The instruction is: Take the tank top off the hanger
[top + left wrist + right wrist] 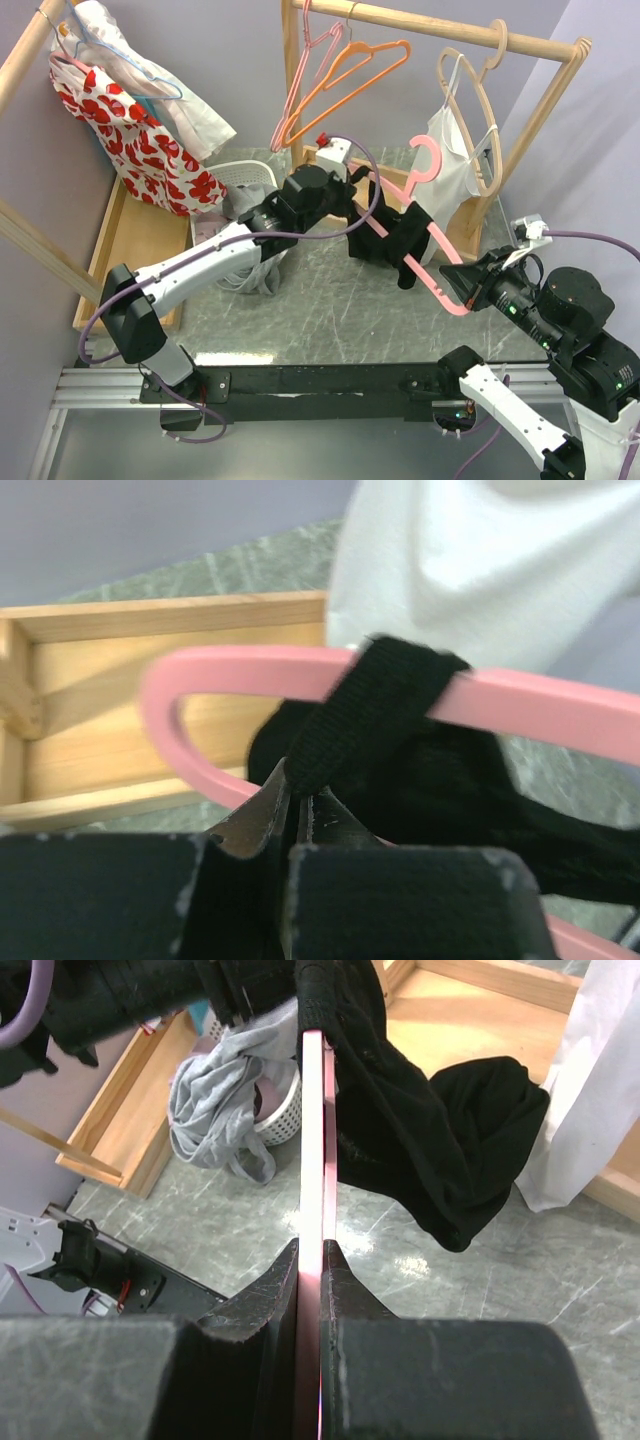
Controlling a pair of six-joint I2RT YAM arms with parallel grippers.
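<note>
A black tank top (392, 245) hangs on a pink hanger (432, 265) held above the table's middle. My left gripper (358, 195) is shut on the tank top's strap (375, 705), which loops over the pink hanger's arm (540, 705). My right gripper (468, 288) is shut on the hanger's lower end (312, 1260). In the right wrist view the tank top (430, 1130) droops to the right of the hanger bar.
A white basket (245, 180) with grey clothes (215, 1110) stands behind my left arm. A wooden rack (440, 25) carries a white top (455, 165), pink and orange hangers (340, 75). A red-flowered garment (135, 140) hangs at left.
</note>
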